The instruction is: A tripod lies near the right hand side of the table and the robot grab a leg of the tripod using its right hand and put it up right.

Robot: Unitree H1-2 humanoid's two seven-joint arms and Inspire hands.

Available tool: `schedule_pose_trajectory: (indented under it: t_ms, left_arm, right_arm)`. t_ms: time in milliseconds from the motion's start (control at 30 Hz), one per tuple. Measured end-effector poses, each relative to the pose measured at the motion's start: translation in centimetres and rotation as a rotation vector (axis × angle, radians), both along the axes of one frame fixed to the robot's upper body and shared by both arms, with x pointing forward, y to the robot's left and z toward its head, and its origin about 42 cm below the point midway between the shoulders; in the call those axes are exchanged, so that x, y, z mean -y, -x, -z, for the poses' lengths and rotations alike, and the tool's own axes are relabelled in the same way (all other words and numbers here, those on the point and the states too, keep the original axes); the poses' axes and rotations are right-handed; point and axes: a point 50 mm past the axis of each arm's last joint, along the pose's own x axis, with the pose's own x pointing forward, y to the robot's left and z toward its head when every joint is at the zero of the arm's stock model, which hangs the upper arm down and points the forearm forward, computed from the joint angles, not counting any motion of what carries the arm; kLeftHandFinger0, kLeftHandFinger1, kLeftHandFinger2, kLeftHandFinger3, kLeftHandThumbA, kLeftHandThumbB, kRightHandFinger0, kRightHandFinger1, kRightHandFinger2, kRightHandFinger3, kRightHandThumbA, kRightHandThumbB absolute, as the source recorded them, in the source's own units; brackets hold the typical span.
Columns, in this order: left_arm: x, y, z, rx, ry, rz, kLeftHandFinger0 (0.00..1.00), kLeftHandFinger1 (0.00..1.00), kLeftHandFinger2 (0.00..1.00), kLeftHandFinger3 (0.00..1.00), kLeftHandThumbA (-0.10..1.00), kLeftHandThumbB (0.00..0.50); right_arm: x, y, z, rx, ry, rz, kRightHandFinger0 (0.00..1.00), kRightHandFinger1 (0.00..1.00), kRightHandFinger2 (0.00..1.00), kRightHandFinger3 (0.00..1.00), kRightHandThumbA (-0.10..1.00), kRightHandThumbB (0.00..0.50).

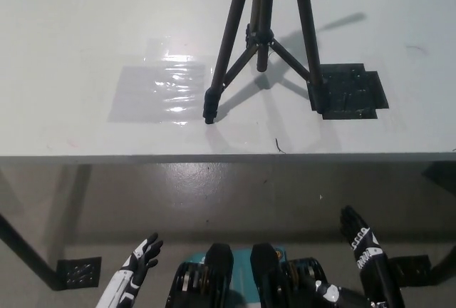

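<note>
Head view. Tripod [265,37] stands upright on the surface [85,23], slightly right of the middle of it, legs spread; its top runs out of the picture. One foot [209,114] sits at the edge of a shiny clear patch [160,90], another foot rests on a dark square patch [353,93], and the third leg is mostly hidden behind the centre column. I judge the righting step to be already done, since nothing holds the tripod and it stands by itself.

Handling, as I judge it: the legs are thin, stiff, dark tubes, probably metal and fairly smooth, so a grip may slip along the tube. The frame looks light but tall, so it should tip easily if pushed high up. If I had to take it again, I would close on a leg at mid-height, below the brace hub [259,36], where the tube is bare.

Right robot hand [358,240] is low at the bottom right, below the surface edge and well apart from the tripod. Its fingers are extended and it holds nothing.

Left robot hand [140,258] rests at the bottom left, fingers apart, empty, touching nothing I can see.
</note>
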Motion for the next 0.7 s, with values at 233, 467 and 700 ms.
schedule_pose_trajectory:
  t_ms: [233,467,700]
  left_arm:
    - [-0.02,-0.3,-0.23,0.01,0.0,-0.001,1.0,1.0,1.0,1.0,1.0,0.351]
    - [-0.07,-0.35,-0.26,0.01,-0.008,-0.002,1.0,1.0,1.0,1.0,1.0,0.376]
    - [-0.14,-0.4,-0.29,0.012,-0.016,-0.004,1.0,1.0,1.0,1.0,1.0,0.366]
  right_arm:
    - [0.03,-0.37,-0.19,0.01,-0.009,0.002,1.0,1.0,1.0,1.0,1.0,0.429]
    - [0.23,-0.42,0.02,0.003,-0.008,0.004,1.0,1.0,1.0,1.0,1.0,0.44]
    - [0.3,-0.66,0.12,0.001,-0.002,0.002,1.0,1.0,1.0,1.0,1.0,0.439]
